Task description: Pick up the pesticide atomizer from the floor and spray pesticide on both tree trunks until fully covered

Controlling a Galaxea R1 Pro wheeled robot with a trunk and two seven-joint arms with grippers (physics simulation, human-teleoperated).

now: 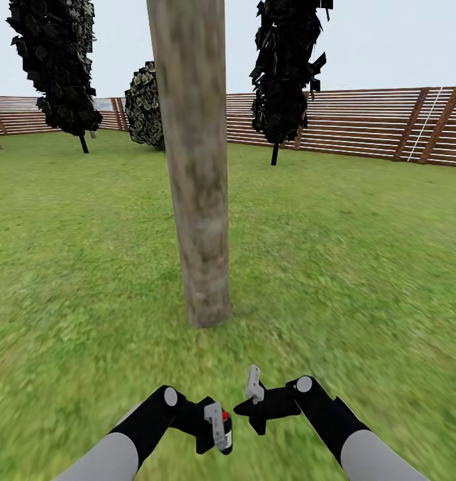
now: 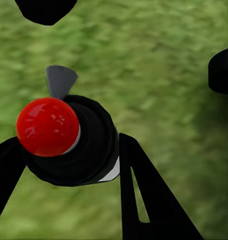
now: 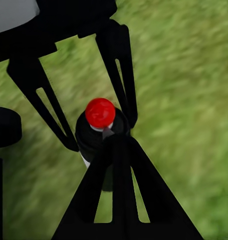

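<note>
The trunk (image 1: 196, 167) stands close ahead on the lawn (image 1: 362, 267). The left gripper (image 1: 218, 427) is clamped on the atomizer (image 2: 68, 140), red cap up; the right gripper (image 1: 253, 387) hovers beside it, jaws' state unclear. Advisable: aim the nozzle squarely at the bark and sweep top to base.

Thick pale grey-tan mottled tree trunk (image 1: 196, 174) on blurry green grass lawn (image 1: 362, 254); brown horizontal-slat wooden fence (image 1: 362, 127) under pale grey-blue sky, thin-trunked trees with black jagged foliage (image 1: 287, 60). Small black atomizer bottle with glossy red round cap (image 2: 47, 126) and white band, held between black gripper fingers (image 2: 144, 190); arms grey with black forearms.
</note>
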